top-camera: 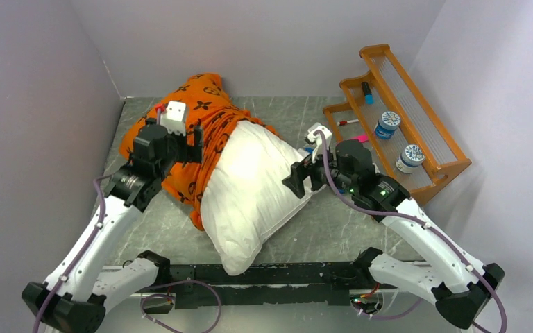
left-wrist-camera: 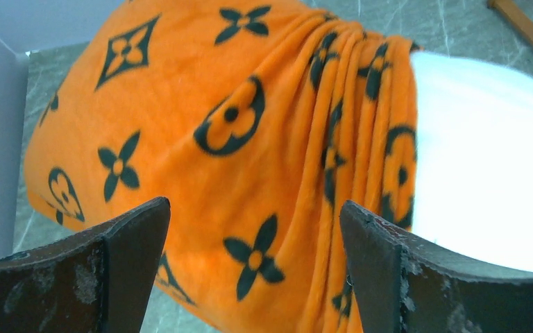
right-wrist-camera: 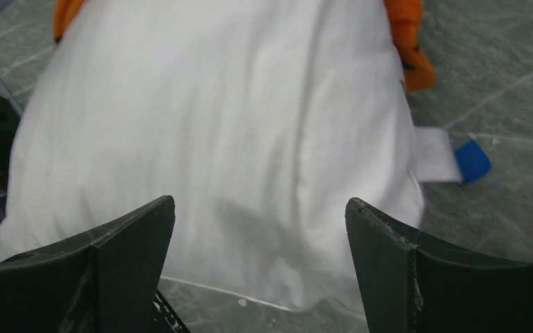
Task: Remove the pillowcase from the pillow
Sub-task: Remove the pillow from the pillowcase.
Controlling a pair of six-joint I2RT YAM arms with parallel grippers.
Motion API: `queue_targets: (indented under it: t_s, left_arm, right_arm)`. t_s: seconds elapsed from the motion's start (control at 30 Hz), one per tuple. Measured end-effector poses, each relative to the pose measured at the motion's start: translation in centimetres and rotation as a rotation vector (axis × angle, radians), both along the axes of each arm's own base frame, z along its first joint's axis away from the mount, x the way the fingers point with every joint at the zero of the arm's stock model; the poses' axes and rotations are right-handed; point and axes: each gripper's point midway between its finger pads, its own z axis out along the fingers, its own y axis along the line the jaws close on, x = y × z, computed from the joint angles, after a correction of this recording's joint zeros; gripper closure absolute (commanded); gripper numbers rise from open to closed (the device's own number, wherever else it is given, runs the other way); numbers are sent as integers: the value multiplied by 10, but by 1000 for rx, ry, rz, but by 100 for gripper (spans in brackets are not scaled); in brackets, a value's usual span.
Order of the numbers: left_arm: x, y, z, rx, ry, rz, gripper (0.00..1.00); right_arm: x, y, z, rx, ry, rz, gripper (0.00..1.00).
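Left gripper jaws wide apart, nothing held, just over the bunched pillowcase. Right gripper also spread, empty, at the pillow's right side. Pillow lies diagonally mid-bench, one corner at the near edge. Pillowcase covers only its far-left end, toward the far left corner.

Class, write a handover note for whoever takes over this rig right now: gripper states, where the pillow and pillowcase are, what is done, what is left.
Left gripper: open, empty, facing the bunched bright orange fabric pillowcase with dark brown motifs.
Right gripper: open, empty, facing the plump white stuffed pillow.
Position: pillow lies diagonally on the grey table, near end bare, far end inside the pillowcase.
Done: pillowcase gathered off most of the pillow.
Left: grip both, pull the pillowcase fully off.
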Motion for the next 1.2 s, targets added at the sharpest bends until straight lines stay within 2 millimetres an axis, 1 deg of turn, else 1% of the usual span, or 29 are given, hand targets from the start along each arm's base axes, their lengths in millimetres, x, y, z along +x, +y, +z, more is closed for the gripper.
queue_targets:
  t_s: [0.1, 0.2, 0.3, 0.4, 0.47, 0.57, 0.67, 0.73, 0.8, 0.9, 0.97, 1.07, 1.13, 1.2]
  left_arm:
    - [-15, 6, -14, -4, 0, 2, 3]
    - [-30, 12, -27, -8, -4, 4, 3]
    - [-45, 19, -39, -20, -22, 9, 3]
    - [-56, 25, -52, -32, -34, 20, 3]
    - [-58, 27, -56, -34, -42, 25, 3]
    - [-60, 25, -58, -32, -42, 10, 4]
    - [-62, 22, -57, -24, -48, -19, 3]
    - [-63, 23, -55, -25, -59, -18, 3]
    - [-66, 28, -52, -29, -79, 2, 3]
    - [-69, 41, -44, -32, -112, 66, 3]
    - [-70, 51, -39, -40, -135, 122, 3]
    - [-71, 61, -37, -46, -147, 183, 3]
    - [-71, 64, -38, -52, -145, 208, 3]
    - [-71, 68, -38, -55, -145, 232, 3]
  right_arm:
    - [-2, 15, 8, -24, -41, 29, 0]
    - [-3, 35, 18, -42, -83, 66, 0]
    - [-5, 55, 23, -42, -122, 104, 0]
    - [-19, 78, 21, -53, -144, 163, 0]
    - [-33, 97, 16, -72, -160, 218, 0]
    - [-55, 125, 7, -111, -173, 303, 0]
    - [-76, 149, 0, -150, -197, 370, 0]
    - [-92, 162, -6, -174, -211, 414, 0]
    - [-110, 176, -13, -203, -225, 463, 0]
    - [-132, 196, -28, -257, -243, 516, 0]
    - [-142, 208, -41, -302, -254, 536, 0]
    - [-151, 221, -60, -364, -264, 542, 0]
    - [-153, 227, -74, -404, -265, 538, 0]
    - [-151, 229, -85, -441, -269, 519, 0]
